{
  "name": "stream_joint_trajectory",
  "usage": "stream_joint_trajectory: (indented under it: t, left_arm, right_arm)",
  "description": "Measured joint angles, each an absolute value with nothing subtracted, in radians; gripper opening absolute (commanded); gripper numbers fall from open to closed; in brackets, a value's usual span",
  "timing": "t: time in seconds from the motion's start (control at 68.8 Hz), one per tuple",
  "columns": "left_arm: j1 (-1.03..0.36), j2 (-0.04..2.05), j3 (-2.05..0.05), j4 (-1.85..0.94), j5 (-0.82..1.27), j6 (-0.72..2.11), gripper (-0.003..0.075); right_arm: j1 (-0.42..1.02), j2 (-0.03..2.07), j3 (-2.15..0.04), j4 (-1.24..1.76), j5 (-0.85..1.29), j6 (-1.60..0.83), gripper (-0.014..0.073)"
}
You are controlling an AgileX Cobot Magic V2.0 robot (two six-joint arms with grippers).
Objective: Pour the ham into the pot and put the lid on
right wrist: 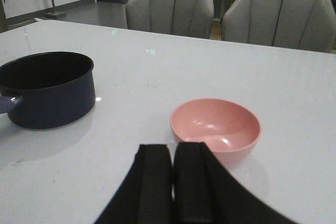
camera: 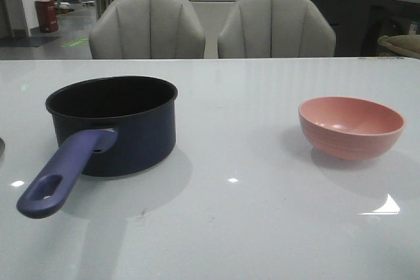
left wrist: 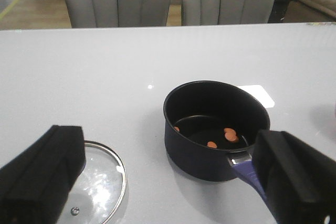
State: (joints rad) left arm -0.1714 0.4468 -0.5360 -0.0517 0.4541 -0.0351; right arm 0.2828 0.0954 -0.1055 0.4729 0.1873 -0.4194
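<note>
The dark pot stands on the left half of the white table, its purple-blue handle pointing toward the near edge. A few orange-pink ham pieces lie on its bottom. The glass lid with a silver rim lies flat on the table beside the pot. My left gripper hangs open and wide above the gap between lid and pot, holding nothing. My right gripper is shut and empty, just short of the pink bowl. Neither gripper shows in the front view.
The salmon-pink bowl sits empty on the right half of the table. Two grey chairs stand behind the far edge. In the right wrist view the pot is well off to the bowl's side.
</note>
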Motion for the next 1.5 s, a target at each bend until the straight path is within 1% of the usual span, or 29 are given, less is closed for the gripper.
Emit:
stream_joint_trajectory:
  t: [0.131, 0.349, 0.494, 0.698, 1.076, 1.323, 1.497]
  left_arm:
    - [-0.092, 0.644, -0.635, -0.035, 0.492, -0.062, 0.0680]
    - [0.047, 0.981, -0.828, -0.060, 0.663, -0.070, 0.0680]
    - [0.096, 1.154, -0.915, -0.072, 0.719, -0.070, 0.0680]
    - [0.128, 1.374, -1.020, -0.076, 0.780, -0.070, 0.0680]
    - [0.145, 1.672, -1.223, -0.076, 0.892, -0.070, 0.0678]
    - [0.162, 1.792, -1.318, -0.076, 0.933, -0.084, 0.0678]
    - [0.165, 1.845, -1.347, -0.074, 0.954, -0.087, 0.0678]
  right_arm:
    - [0.283, 0.095, -0.105, 0.473, 0.188, -0.419, 0.0162]
    - [0.283, 0.095, -0.105, 0.473, 0.190, -0.419, 0.0162]
    - [0.283, 0.095, -0.105, 0.473, 0.192, -0.419, 0.0162]
    - [0.283, 0.095, -0.105, 0.473, 0.192, -0.419, 0.0162]
    - [0.283, 0.095, -0.105, 0.473, 0.192, -0.419, 0.0162]
    - [0.283, 0.095, -0.105, 0.473, 0.192, -0.419, 0.0162]
    - [0.283, 0.095, -0.105, 0.473, 0.192, -0.419, 0.0162]
